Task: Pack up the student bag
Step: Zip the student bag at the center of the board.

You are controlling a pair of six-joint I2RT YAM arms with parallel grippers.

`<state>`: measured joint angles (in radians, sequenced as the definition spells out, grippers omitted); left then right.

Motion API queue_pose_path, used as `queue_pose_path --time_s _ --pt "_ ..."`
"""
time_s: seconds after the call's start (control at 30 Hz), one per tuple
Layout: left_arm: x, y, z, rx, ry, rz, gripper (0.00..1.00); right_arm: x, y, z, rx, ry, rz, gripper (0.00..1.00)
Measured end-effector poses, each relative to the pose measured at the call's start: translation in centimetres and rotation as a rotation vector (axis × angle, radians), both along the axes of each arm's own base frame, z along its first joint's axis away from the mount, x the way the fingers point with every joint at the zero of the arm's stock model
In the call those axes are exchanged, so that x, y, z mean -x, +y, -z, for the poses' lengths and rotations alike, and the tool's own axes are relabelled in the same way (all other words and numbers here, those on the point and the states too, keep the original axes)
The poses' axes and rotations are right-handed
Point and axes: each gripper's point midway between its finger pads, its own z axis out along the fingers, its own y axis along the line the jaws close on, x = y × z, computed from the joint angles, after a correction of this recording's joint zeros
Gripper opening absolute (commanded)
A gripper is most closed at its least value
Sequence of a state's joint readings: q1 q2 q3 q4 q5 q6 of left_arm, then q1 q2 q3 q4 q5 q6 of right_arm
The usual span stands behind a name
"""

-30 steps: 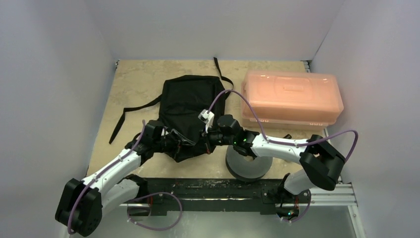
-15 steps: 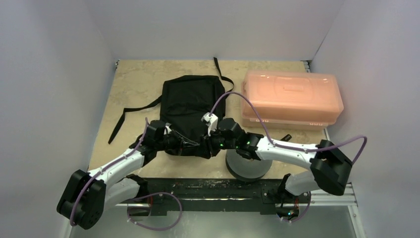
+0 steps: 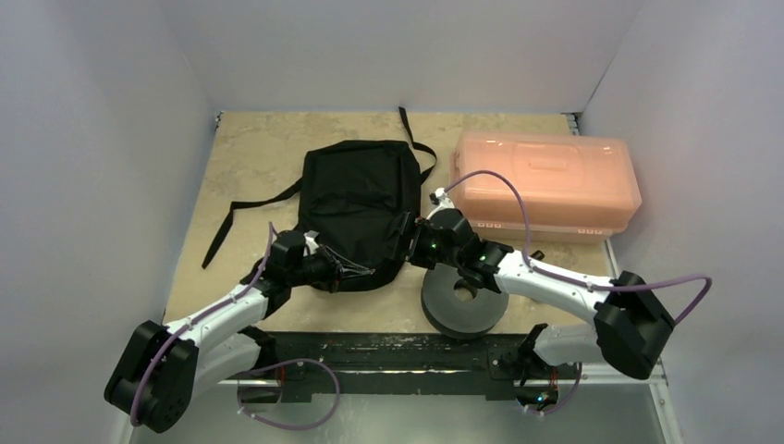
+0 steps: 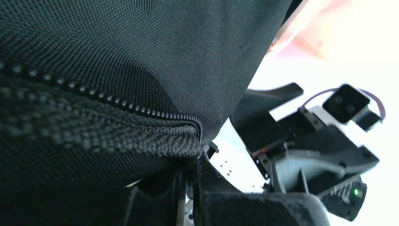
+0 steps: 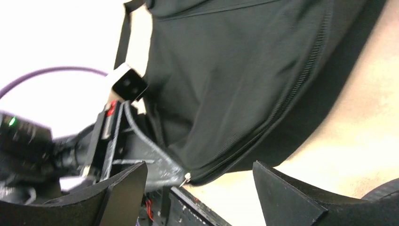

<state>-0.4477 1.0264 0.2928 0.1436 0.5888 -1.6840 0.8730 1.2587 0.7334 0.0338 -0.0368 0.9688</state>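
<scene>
The student bag (image 3: 356,194) is a floppy black backpack lying flat in the middle of the table, and its fabric (image 4: 141,61) fills the left wrist view. My left gripper (image 3: 347,270) is shut on the bag's near edge, pinching a fold of cloth just below the zipper (image 4: 117,106), with its jaws pressed together (image 4: 190,188). My right gripper (image 3: 407,242) hangs open at the bag's near right corner with nothing between its fingers (image 5: 200,188). The bag's zipper pull (image 5: 187,177) lies in front of that gap, beside my left gripper (image 5: 117,141).
A translucent orange lidded box (image 3: 545,180) stands at the back right. A dark grey round spool (image 3: 464,305) sits under my right forearm near the front edge. The bag's long strap (image 3: 254,203) trails left across the table. White walls enclose the table.
My left gripper has shut on the bag's near edge. My right gripper has opened, let go of the bag and moved toward the back of the table and slightly right.
</scene>
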Motion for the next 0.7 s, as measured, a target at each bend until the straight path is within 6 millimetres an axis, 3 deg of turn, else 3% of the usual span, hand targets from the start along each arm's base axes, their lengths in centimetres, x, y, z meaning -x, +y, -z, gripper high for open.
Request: queue_pose_path --time_s 0.23,0.27,0.33,0.37,0.43,0.53,0.63,0.7 --pt "0.0 0.0 -0.2 0.013 -0.027 0.002 0.0 -1.9 1.0 2.4 -0.064 0.126 0.1 0.54" --pt "0.1 0.0 -0.1 0.013 -0.029 0.003 0.0 -2.1 1.2 2.5 -0.074 0.135 0.106 0.43" --pt "0.2 0.1 0.0 0.012 -0.04 0.006 0.18 -2.2 1.6 2.9 -0.087 0.154 0.113 0.13" --pt "0.3 0.1 0.1 0.01 -0.05 0.01 0.28 -2.3 1.7 3.0 -0.097 0.165 0.119 0.04" --pt "0.6 0.2 0.0 0.004 -0.091 0.029 0.44 -2.4 1.9 3.4 -0.109 0.191 0.133 0.0" --pt "1.4 0.5 -0.4 -0.036 -0.186 0.078 0.59 -2.4 2.0 3.6 -0.124 0.215 0.146 0.0" --pt "2.3 1.1 -1.5 -0.12 -0.302 0.126 0.68 -2.4 2.1 3.4 -0.137 0.22 0.151 0.0" --pt "2.7 1.5 -2.4 -0.18 -0.375 0.154 0.69 -2.4 2.2 3.3 -0.141 0.223 0.154 0.0"
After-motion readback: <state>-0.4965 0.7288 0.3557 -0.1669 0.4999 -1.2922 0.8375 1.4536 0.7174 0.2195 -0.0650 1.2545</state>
